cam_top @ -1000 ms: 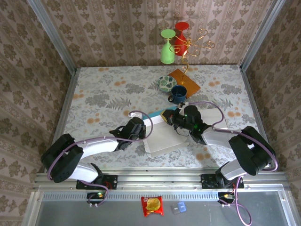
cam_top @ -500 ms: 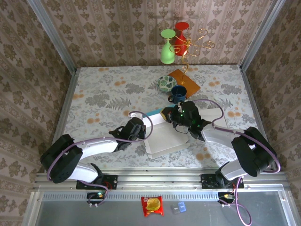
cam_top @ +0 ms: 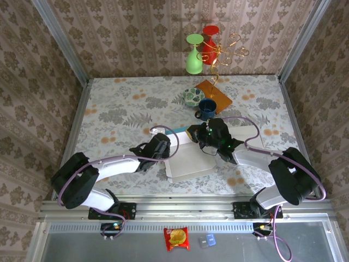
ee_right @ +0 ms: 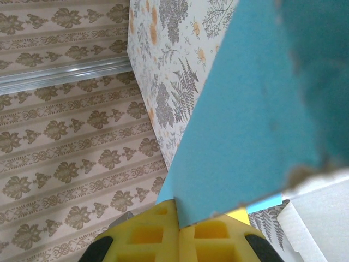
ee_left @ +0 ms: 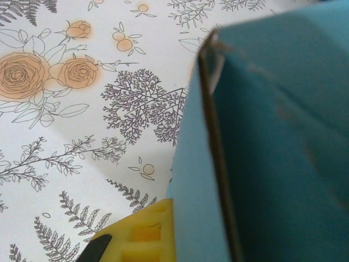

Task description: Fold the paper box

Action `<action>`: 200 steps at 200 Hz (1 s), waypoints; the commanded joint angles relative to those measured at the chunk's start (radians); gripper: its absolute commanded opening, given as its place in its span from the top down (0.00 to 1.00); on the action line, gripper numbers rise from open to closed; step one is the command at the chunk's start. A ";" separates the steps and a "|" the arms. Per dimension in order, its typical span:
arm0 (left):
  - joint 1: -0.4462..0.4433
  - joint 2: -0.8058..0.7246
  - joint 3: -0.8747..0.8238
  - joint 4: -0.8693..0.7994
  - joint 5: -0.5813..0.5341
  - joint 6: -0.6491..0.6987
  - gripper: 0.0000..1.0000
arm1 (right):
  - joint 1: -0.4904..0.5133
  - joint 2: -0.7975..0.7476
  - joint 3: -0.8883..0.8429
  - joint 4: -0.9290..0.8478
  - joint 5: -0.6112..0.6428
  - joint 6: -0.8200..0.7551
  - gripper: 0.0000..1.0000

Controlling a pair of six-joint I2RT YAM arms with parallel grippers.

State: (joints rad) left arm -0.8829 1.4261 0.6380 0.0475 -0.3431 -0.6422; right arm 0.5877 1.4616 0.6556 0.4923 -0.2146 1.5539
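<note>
The paper box (cam_top: 189,159) lies unfolded mid-table, white inside and blue outside. My left gripper (cam_top: 165,148) is shut on its raised left flap. In the left wrist view the blue flap (ee_left: 262,142) stands on edge beside one yellow finger (ee_left: 139,234); the other finger is hidden behind it. My right gripper (cam_top: 199,136) is shut on the box's far flap. In the right wrist view that blue flap (ee_right: 245,120) is pinched where the two yellow pads (ee_right: 147,237) meet.
Just behind the box stand a blue mug (cam_top: 206,108), a patterned plate (cam_top: 192,96) and an orange mat (cam_top: 217,95) with a gold wire stand holding a green glass (cam_top: 193,54) and a red glass (cam_top: 210,37). Metal posts and wallpapered walls edge the table. A snack packet (cam_top: 176,238) lies below the rail.
My left gripper has closed on the box's left flap, which now stands more upright. The right gripper has only turned slightly, still holding the far flap.
</note>
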 commanded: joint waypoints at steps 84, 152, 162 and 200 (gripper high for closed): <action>0.024 0.011 0.041 0.049 -0.017 -0.030 0.83 | 0.014 -0.009 0.006 -0.093 0.023 0.037 1.00; 0.047 0.039 0.053 0.093 0.032 0.012 0.93 | 0.015 -0.008 -0.001 -0.095 0.024 0.049 1.00; 0.046 0.043 0.058 0.078 0.022 0.010 0.97 | 0.015 -0.008 0.001 -0.093 0.024 0.051 1.00; 0.030 0.032 0.074 -0.023 -0.065 -0.030 1.00 | 0.017 -0.014 0.012 -0.114 0.032 0.062 1.00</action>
State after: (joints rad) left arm -0.8490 1.4635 0.6678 0.0731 -0.3317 -0.6357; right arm 0.5919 1.4593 0.6556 0.4881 -0.1879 1.6054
